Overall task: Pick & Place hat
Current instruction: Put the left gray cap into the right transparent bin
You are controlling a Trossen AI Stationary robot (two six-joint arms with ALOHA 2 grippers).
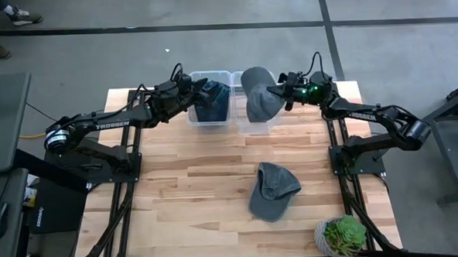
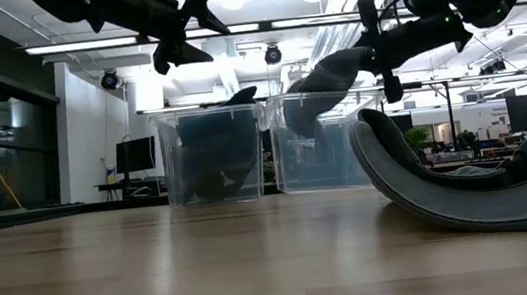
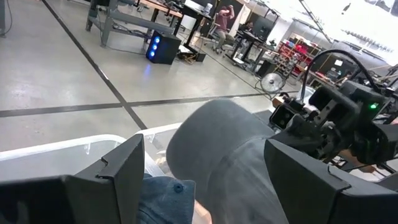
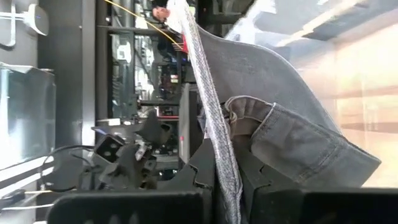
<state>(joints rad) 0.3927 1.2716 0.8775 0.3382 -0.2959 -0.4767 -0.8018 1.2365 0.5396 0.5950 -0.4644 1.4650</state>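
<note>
Right gripper (image 1: pixel 283 91) clamped tight on the edge of a grey hat (image 1: pixel 258 95), fabric pinched thin between the fingers. The hat hangs off its tip over the right clear bin (image 1: pixel 254 126), crown drooping below the jaws toward the bin's inside. Left gripper (image 1: pixel 199 92) hovers just beside it, over the left clear bin (image 1: pixel 204 120) with the dark blue hat (image 1: pixel 212 103) in it, jaws spread wide and holding nothing. Second grey hat (image 1: pixel 272 190) lies well apart on the table (image 1: pixel 185 185), toward the near side. Risk, as I judge it: grip is on a thin hem only, so a jolt could slip the cloth out early. If released off-centre, the brim may catch the bin's rim and drape outside. The two grippers sit close; a sideways swing could knock them together.
</note>
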